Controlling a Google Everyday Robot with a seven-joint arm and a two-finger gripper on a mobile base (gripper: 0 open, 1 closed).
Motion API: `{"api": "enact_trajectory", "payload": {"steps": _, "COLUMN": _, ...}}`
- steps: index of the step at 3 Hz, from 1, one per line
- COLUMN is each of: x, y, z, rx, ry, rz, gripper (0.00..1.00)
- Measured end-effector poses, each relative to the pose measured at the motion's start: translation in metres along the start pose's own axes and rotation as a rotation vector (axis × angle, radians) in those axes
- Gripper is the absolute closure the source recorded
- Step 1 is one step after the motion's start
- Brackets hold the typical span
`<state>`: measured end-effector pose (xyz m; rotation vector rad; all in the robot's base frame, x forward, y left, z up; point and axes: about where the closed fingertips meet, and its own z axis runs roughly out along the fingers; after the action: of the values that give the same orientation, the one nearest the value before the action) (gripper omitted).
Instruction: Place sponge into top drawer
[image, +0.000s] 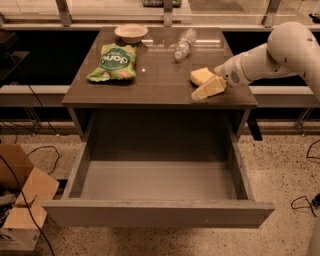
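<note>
The pale yellow sponge (200, 75) lies on the table top near its front right corner. My gripper (211, 86) reaches in from the right on the white arm (260, 62). It is low over the table, right at the sponge's front right side and touching or nearly touching it. The top drawer (159, 212) is pulled wide open below the table's front edge, and its grey inside holds nothing that shows.
On the dark table (150, 82) lie a green snack bag (114, 62) at the left, a small bowl (131, 33) at the back, and a clear plastic bottle (184, 45) on its side. A cardboard box (20, 205) and cables sit on the floor at the left.
</note>
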<state>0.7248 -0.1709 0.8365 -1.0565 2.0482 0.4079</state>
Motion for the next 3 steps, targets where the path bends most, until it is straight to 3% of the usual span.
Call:
{"api": "enact_trajectory", "payload": {"steps": 2, "x": 0.011, "y": -0.015, "z": 0.0, "rx": 0.017, "ry": 0.008, "rz": 0.055, "gripper": 0.63}}
{"api": "enact_trajectory", "payload": {"steps": 3, "x": -0.003, "y": 0.0, "z": -0.013, "rx": 0.026, "ry": 0.003, "rz": 0.013, "gripper": 0.86}}
